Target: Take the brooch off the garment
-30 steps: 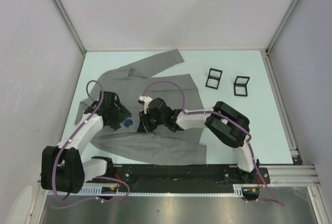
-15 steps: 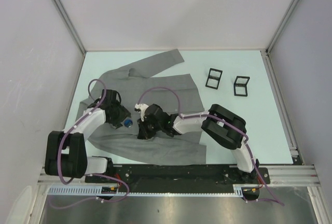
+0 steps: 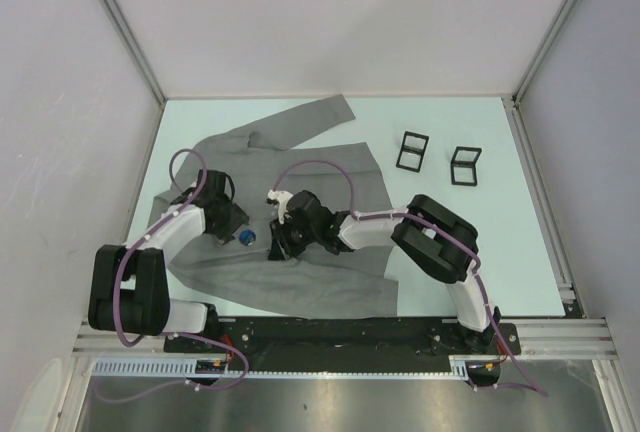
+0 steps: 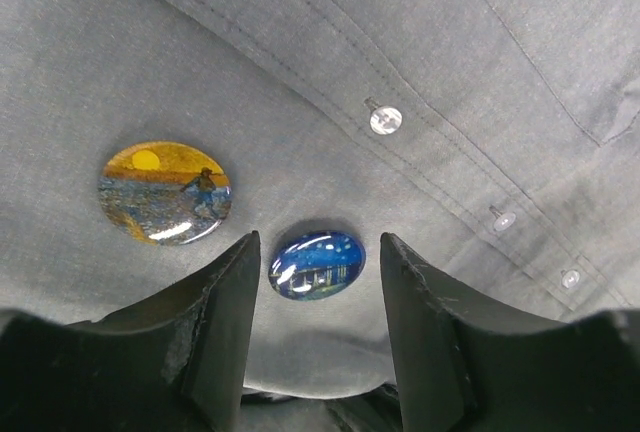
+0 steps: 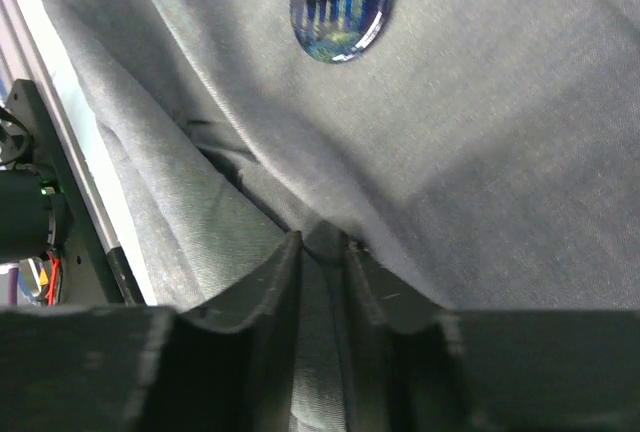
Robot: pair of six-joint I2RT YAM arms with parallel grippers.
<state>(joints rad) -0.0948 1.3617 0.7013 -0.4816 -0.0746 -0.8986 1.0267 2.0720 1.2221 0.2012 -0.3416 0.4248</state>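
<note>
The grey garment lies spread on the table. A blue oval brooch is pinned on it; it also shows in the top view and the right wrist view. A second, orange brooch sits to its left in the left wrist view. My left gripper is open, one finger on each side of the blue brooch, not touching it. My right gripper is shut on a fold of the garment's cloth just below the blue brooch.
Two small black frames stand on the pale table at the back right. A row of small pale buttons runs along the garment's placket. The table's front rail lies at the arms' bases.
The right gripper has shifted slightly along the garment near the brooch. The left arm's elbow has drawn in; its gripper stays by the blue brooch.
</note>
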